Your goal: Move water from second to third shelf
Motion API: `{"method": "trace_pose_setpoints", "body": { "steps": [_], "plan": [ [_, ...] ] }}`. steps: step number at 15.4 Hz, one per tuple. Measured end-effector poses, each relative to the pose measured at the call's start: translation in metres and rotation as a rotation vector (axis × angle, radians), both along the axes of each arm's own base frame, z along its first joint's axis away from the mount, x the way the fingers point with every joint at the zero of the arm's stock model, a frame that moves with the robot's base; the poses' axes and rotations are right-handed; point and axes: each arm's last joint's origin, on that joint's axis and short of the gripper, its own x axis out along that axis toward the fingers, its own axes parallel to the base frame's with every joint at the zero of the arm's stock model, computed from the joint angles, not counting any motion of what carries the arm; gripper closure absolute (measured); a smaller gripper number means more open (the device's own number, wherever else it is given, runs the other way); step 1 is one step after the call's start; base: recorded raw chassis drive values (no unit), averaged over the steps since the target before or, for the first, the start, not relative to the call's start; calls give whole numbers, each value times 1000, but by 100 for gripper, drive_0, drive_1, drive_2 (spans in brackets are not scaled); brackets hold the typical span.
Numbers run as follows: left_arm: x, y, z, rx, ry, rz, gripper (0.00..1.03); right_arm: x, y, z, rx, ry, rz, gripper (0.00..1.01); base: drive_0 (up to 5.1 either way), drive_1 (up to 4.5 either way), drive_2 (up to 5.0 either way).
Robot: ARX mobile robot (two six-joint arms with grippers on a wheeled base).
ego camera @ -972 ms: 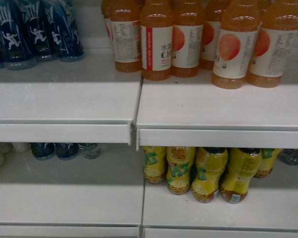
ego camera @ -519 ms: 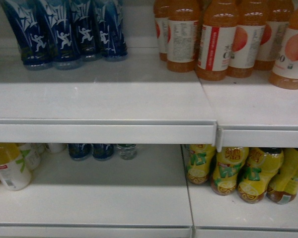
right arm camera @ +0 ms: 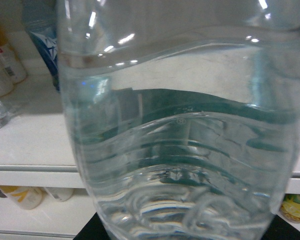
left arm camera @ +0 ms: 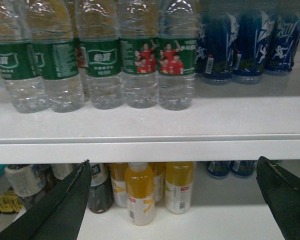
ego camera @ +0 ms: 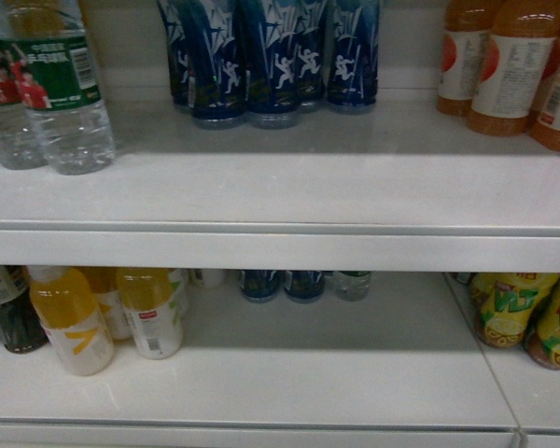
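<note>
Head view has panned left: water (ego camera: 54, 89) rows now at 10 o'clock; right gripper grasps a water bottle (right arm camera: 180, 125), left gripper (left arm camera: 175, 200) spread empty.

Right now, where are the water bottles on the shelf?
Head view: water bottles stand far left on the upper shelf, left of the blue bottles.

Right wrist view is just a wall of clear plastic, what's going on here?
That is a water bottle filling the right wrist camera, apparently held in the right gripper, though its fingers barely show. The left gripper hangs open and empty below a row of green-labelled water bottles on the upper shelf. The head view shows neither arm, just stocked shelves.
</note>
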Motion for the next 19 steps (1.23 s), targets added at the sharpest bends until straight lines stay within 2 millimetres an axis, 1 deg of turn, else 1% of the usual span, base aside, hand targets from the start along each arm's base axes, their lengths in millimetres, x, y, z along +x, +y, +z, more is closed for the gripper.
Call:
{"method": "trace_pose_setpoints", "body": {
  "steps": [19],
  "plan": [
    [0, 0, 0, 0, 1, 1, 5, 0, 0, 0, 2, -4, 2, 62, -500, 246, 246]
  ]
}}
